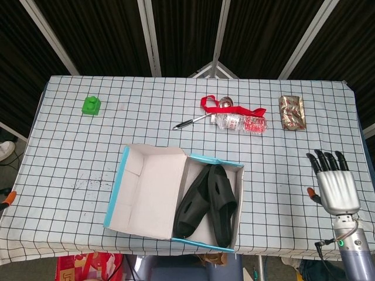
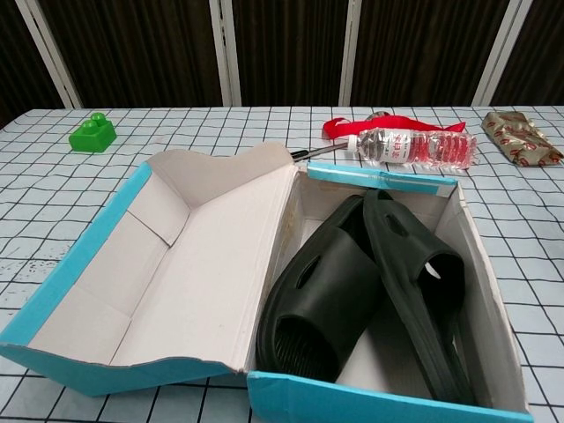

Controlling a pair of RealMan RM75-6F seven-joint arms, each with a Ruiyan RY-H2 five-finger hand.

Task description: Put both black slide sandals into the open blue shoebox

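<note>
fingers (image 1: 328, 158) spread wide and empty on the right hand (image 1: 336, 189) at the table's (image 1: 70, 146) right edge, both black slide sandals (image 1: 208, 201) lying inside the open blue shoebox (image 1: 115, 190), left hand barely in view at the left edge

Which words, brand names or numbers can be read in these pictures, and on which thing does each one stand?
No text can be read for certain.
Water bottle: its red label carries print, too small and blurred to read.
Snack packet: patterned wrapper, print too blurred to read.
Blue shoebox: no print visible on its walls or lid.
Black sandals: no visible marking.
Green block: no marking.
</note>
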